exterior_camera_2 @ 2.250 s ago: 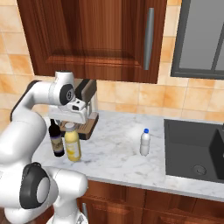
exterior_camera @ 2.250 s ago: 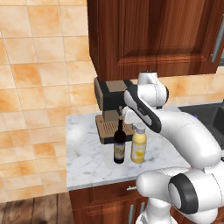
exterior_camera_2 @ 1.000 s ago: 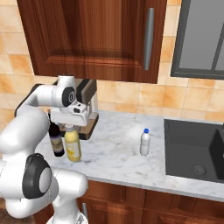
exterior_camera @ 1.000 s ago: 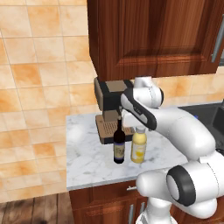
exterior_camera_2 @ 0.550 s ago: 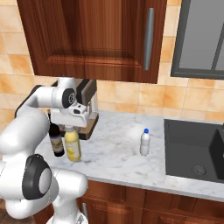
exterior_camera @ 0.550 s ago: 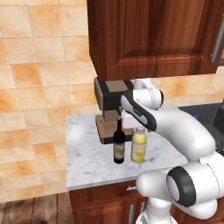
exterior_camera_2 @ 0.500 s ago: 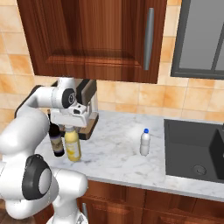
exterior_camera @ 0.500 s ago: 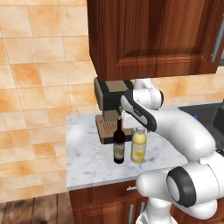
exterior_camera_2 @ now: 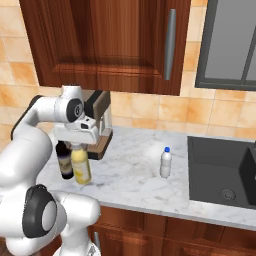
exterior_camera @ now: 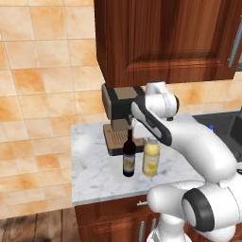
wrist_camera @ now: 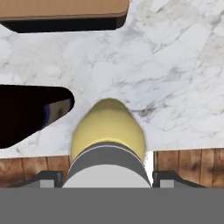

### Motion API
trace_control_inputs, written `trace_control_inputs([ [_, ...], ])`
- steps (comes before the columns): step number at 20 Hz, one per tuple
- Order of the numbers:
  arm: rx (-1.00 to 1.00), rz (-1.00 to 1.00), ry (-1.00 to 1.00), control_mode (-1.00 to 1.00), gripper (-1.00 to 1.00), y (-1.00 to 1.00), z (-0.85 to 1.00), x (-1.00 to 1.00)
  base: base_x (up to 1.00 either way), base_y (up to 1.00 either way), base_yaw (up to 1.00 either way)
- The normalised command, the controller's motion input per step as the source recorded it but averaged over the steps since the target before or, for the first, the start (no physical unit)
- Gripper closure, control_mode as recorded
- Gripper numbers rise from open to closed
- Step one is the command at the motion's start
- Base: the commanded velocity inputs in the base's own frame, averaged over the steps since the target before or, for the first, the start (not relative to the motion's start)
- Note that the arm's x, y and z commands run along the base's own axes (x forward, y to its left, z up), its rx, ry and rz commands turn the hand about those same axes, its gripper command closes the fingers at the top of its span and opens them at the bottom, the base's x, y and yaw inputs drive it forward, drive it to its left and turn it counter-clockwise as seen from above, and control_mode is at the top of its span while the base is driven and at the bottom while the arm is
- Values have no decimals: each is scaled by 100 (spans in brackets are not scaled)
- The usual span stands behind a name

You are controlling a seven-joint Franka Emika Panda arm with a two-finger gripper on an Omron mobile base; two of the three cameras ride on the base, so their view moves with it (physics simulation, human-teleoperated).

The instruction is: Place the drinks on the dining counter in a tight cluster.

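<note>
White marble bench, wood cabinets overhead; end effector straddles juice bottle, grip unclear, fingertips mostly cut off.

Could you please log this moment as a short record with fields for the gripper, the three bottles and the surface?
gripper: above the yellow juice bottle, fingers flanking its cap, grip not confirmed
wine bottle: upright, beside the juice bottle
white bottle: upright, apart, nearer the sink
surface: marble counter with coffee machine
</note>
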Motion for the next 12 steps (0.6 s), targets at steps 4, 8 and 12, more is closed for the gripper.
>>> trace_control_inputs([
  [4, 0, 0, 0, -100, 100, -1, 54, -31, 0, 0, 0],
  [8, 0, 0, 0, -100, 100, -7, 45, -35, 0, 0, 0],
  [12, 0, 0, 0, -100, 100, -22, 39, -46, 0, 0, 0],
])
